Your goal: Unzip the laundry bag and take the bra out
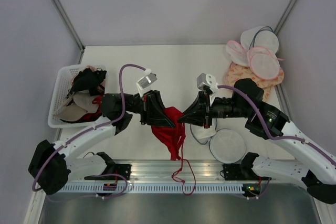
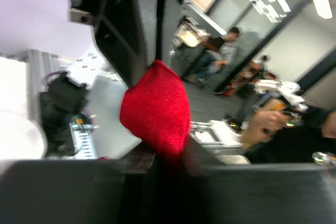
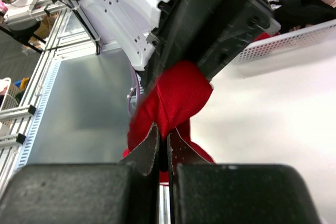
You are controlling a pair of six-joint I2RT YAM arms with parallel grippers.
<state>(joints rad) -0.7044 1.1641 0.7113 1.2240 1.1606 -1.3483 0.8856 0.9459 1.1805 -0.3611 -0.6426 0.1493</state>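
A red bra point(image 1: 169, 127) hangs in the air between my two grippers above the table's near edge, with a strap trailing down over the front rail. My left gripper point(image 1: 159, 109) is shut on its left side, and my right gripper point(image 1: 185, 116) is shut on its right side, tip to tip. In the left wrist view the bra point(image 2: 155, 108) bulges out of my left gripper point(image 2: 160, 153). In the right wrist view my right gripper point(image 3: 163, 136) pinches the bra point(image 3: 176, 98). The laundry bag point(image 1: 227, 146), white mesh with a dark grey rim, lies open on the table under my right arm.
A white basket point(image 1: 56, 113) with several garments stands at the left. Pink-rimmed white round bags point(image 1: 262, 61) and peach patterned bags point(image 1: 236, 71) are piled at the back right. Grey walls close off the back and sides.
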